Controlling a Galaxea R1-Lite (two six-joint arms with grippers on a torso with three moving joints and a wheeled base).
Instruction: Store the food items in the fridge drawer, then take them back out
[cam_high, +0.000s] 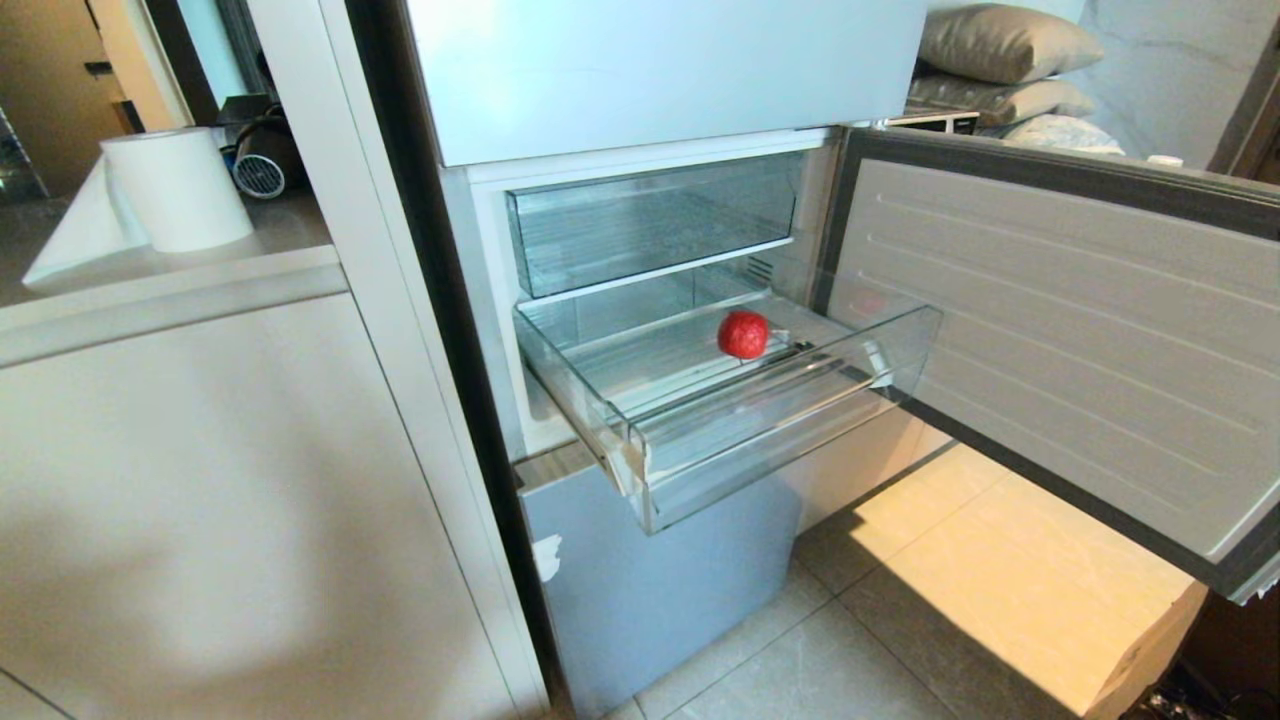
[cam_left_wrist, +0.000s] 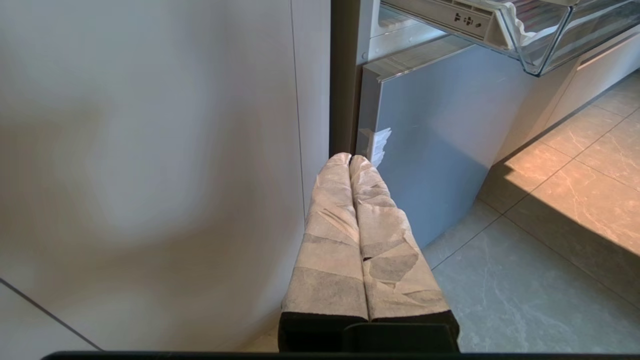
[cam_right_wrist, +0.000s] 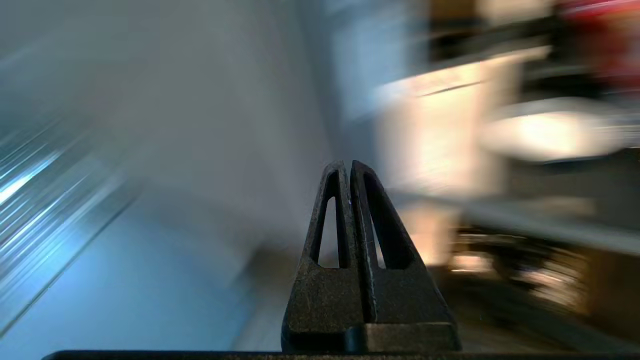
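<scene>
- Nearest the head camera, a pale cabinet front (cam_high: 220, 480) fills the left of the view, with grey floor tiles (cam_high: 820, 660) low on the right.
- On the tabletop (cam_high: 290, 225) above the cabinet stands a white paper towel roll (cam_high: 175, 188), one sheet hanging loose.
- Beside the cabinet the fridge is open, its door (cam_high: 1080, 340) swung out to the right.
- Pulled out from the fridge is the fridge drawer (cam_high: 760, 440), clear plastic with a stepped front lip.
- One red food item (cam_high: 743, 334) rests on the ribbed floor of that drawer, right of its middle, touching nothing else.
- Above it a shallower clear drawer (cam_high: 650, 225) is pushed in.
- The second food item shows in no view.
- Neither arm appears in the head view.
- In the left wrist view the left gripper (cam_left_wrist: 350, 159) hangs low before the cabinet and the fridge's lower panel (cam_left_wrist: 440, 140); its taped fingers (cam_left_wrist: 335, 225) are pressed together on nothing.
- In the right wrist view the right gripper (cam_right_wrist: 348, 164) has its black fingers (cam_right_wrist: 325, 220) together and bare, against blurred surroundings that cannot be made out.
</scene>
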